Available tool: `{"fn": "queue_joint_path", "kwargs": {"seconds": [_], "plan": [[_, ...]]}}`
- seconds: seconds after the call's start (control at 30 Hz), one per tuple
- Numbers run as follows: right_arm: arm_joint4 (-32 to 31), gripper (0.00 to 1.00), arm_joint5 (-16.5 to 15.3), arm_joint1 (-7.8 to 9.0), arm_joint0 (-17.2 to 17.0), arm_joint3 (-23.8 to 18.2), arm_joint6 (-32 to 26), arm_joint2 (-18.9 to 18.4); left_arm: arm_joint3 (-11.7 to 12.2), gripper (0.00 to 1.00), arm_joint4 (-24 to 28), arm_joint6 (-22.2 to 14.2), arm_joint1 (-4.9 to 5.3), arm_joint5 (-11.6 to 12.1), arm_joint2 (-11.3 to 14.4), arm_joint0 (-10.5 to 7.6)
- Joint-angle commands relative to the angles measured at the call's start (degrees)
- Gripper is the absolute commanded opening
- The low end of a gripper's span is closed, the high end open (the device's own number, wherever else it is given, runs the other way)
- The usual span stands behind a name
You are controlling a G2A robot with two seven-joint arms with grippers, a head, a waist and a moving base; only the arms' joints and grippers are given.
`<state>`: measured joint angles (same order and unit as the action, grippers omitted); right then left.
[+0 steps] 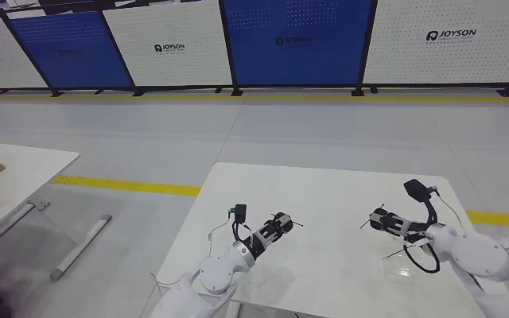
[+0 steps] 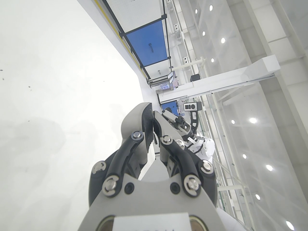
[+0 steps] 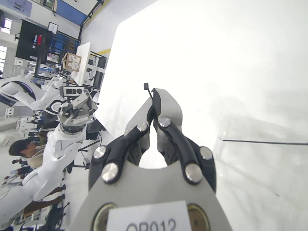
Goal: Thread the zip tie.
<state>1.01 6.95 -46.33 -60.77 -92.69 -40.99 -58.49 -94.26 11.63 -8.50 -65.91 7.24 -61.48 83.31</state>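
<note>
Clearly the right gripper (image 3: pixel 153 98) is pinched fully closed on a black zip tie (image 3: pixel 147 89), whose small square head pokes out just past the fingertips. Seen from above, this gripper hovers over the white table (image 1: pixel 334 187) at about 3 o'clock from its middle. The left gripper (image 2: pixel 152 115) also has its ribbed pads pressed together with no gap between them. It sits at about 9 o'clock, well apart from the other, with the two tips facing each other. A thin dark sliver (image 1: pixel 293 222) juts from its tip in the top view (whether that is a tie pinched there cannot be told). At roughly 4 o'clock, near the right arm, a second black strip (image 3: pixel 264 142) lies flat across a clear plastic piece (image 3: pixel 240 167) on the table.
</note>
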Motion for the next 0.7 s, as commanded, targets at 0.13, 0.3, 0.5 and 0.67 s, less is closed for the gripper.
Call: {"fn": "queue_joint_path", "kwargs": {"seconds": [0.13,0.3,0.5,0.67], "plan": [[0.62,0.00,-1.92,-0.86,0.26,1.07,-0.13,2.01,0.00,0.00,0.00,0.00,0.00,0.00,0.00,0.00],[0.62,0.00,-1.92,-0.86,0.26,1.07,-0.13,2.01,0.00,0.00,0.00,0.00,0.00,0.00,0.00,0.00],[0.62,0.00,-1.92,-0.86,0.26,1.07,-0.13,2.01,0.00,0.00,0.00,0.00,0.00,0.00,0.00,0.00],[1.60,0.00,-3.77,-1.10,-0.93,0.09,3.04,1.43,0.00,0.00,0.00,0.00,0.00,0.00,0.00,0.00]]}}
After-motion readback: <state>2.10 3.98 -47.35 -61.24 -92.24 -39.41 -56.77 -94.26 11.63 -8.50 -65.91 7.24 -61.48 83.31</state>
